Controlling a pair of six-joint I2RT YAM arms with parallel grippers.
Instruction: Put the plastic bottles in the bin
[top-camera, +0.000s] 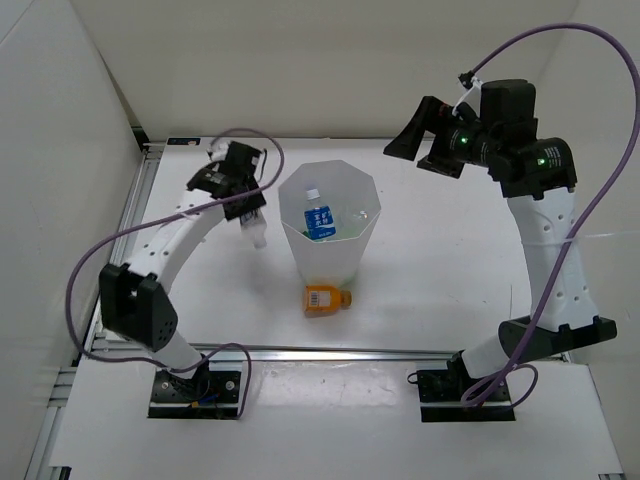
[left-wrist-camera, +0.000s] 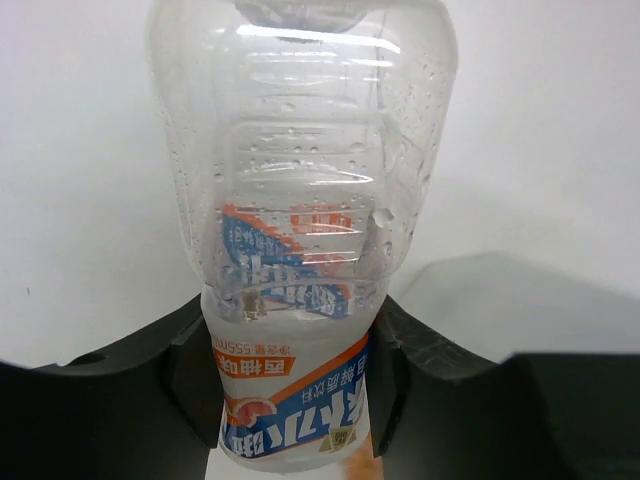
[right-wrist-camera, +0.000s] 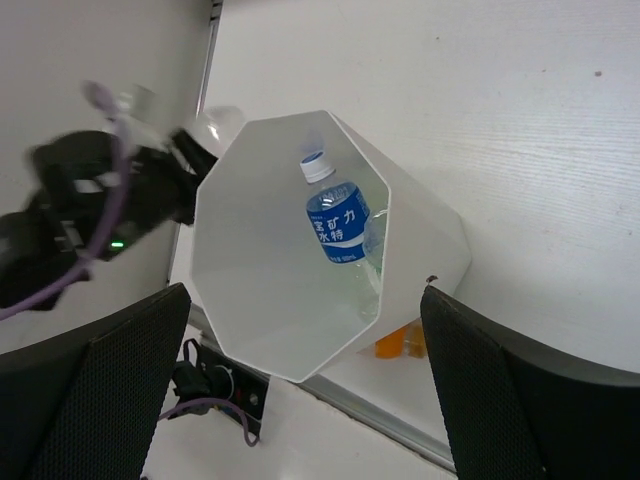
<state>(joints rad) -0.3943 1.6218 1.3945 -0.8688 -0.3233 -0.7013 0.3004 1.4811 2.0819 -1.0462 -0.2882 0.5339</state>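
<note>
Two arms stood over a white table (top-camera: 450, 270). We saw the left gripper (left-wrist-camera: 290, 375) clamped on a clear plastic bottle with a white label printed in blue and orange (left-wrist-camera: 300, 200), its black fingers (left-wrist-camera: 190, 370) pressed against the labelled part. This bottle was held just left of the tall white translucent octagonal bin (top-camera: 345, 262), outside its rim. We found the right gripper (right-wrist-camera: 305, 291) spread wide and holding nothing, raised behind and to the right of the bin. Inside the bin stood a clear bottle with a blue label and white cap (top-camera: 318, 218). A squat orange bottle (top-camera: 325, 298) lay on the table against the bin's near side.
</note>
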